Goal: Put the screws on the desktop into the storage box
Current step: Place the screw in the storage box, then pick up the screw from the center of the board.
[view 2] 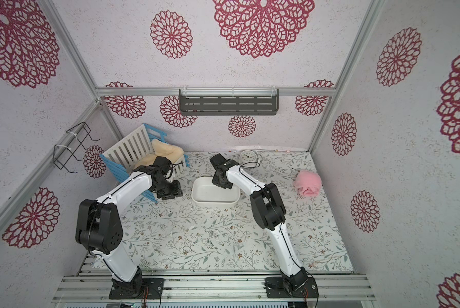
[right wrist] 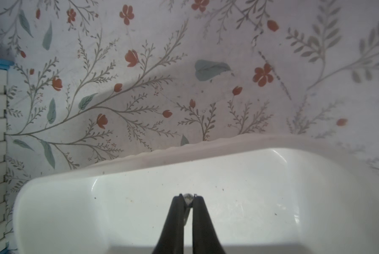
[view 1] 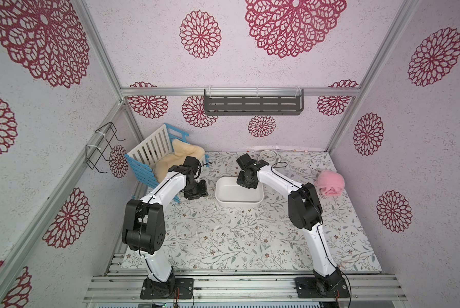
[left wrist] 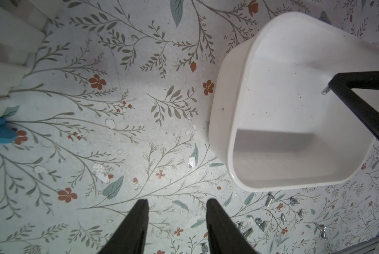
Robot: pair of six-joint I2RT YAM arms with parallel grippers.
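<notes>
Two white-and-black robot arms reach over a desk printed with leafy vines and small flowers. The right hand hovers over the inside of the white storage box. Its fingers are pressed together on one small silver screw. In the left wrist view, that screw's shaft pokes out sideways from the fingertips.

The left hand hangs above bare desk just beside the box, with its fingers spread and nothing between them. In both top views the box sits toward the back middle of the desk, between the two hands.

Loose screws lie scattered on the desk in front of the box, on the side nearer the arms' bases. From above they are only faint specks.

A blue-and-white slatted crate holding cream fleece stands at the back left. A pink fluffy ball lies at the right, and what seems to be a small clock sits at the back edge.
</notes>
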